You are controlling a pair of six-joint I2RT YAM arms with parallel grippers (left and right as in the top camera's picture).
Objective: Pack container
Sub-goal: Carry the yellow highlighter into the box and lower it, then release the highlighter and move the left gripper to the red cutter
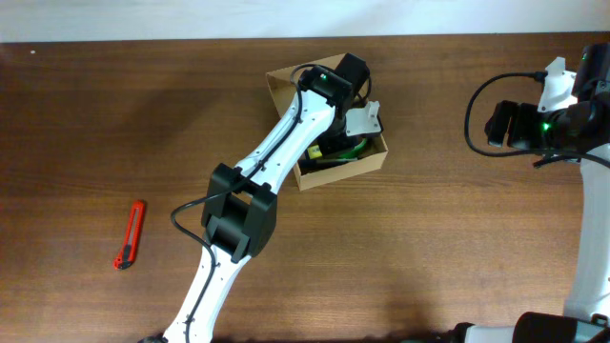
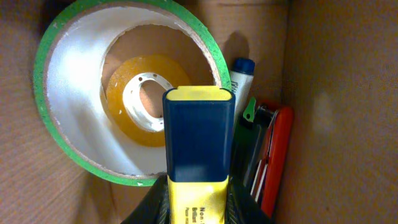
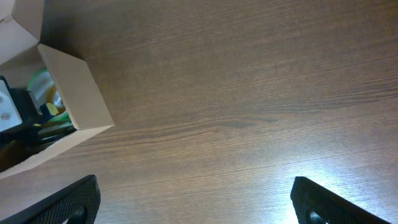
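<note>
The container [image 1: 282,82] is a tan cardboard box, open, at the table's back middle; its inner wall shows in the left wrist view [image 2: 339,93] and its corner in the right wrist view [image 3: 79,93]. My left gripper [image 2: 198,208] reaches down into it, under the wrist in the overhead view [image 1: 335,133]. It is opening to let go of a yellow highlighter with a dark blue cap [image 2: 199,137], over a green tape roll [image 2: 45,93] with a smaller yellow tape roll [image 2: 124,109] inside it. My right gripper [image 3: 196,199] is open and empty over bare table at the right [image 1: 498,124].
Inside the box, right of the highlighter, lie a white glue stick with a blue cap [image 2: 240,78], a green pen [image 2: 249,112] and a red tool [image 2: 280,155]. A red utility knife [image 1: 129,234] lies on the table at the left.
</note>
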